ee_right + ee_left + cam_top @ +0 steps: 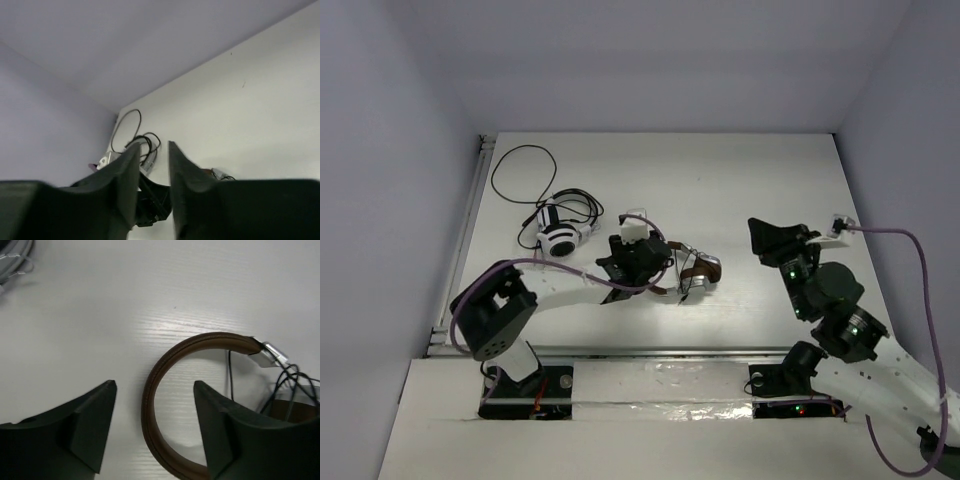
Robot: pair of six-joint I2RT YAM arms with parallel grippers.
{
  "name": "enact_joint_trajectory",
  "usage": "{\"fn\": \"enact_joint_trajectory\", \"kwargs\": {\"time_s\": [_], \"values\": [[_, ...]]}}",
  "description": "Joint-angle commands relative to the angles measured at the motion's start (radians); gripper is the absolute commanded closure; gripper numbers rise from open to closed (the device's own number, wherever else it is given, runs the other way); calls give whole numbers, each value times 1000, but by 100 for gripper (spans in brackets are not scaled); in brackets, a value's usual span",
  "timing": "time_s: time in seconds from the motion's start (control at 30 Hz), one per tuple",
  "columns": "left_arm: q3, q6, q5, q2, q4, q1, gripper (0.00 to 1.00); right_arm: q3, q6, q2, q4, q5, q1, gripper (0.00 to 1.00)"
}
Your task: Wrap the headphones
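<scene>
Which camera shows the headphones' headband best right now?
Left wrist: the headband arcs large and sharp between the left gripper's open fingers. Top external shows it small, partly behind that gripper. Right wrist shows nothing recognisable of it.

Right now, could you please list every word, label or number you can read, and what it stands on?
No text can be read in any view.
headphones: no brand mark visible on the brown headband.
black-and-white striped object: stripes only, too small to show any lettering.
white block on the left wrist: too small to tell if printed.
</scene>
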Motion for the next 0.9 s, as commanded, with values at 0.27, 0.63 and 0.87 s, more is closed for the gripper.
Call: {"fn": "enact_joint_trajectory", "kwargs": {"time_s": [0.27, 0.63, 0.87], "values": [[21, 146, 28, -452, 26, 4, 17, 173, -115, -142, -221, 154, 0, 0], [-34, 204, 61, -825, -26, 4, 1, 112, -139, -159, -175, 122, 0, 0], [-102, 209, 66, -873, 11, 13, 1, 113, -133, -152, -171, 108, 0, 0]]}}
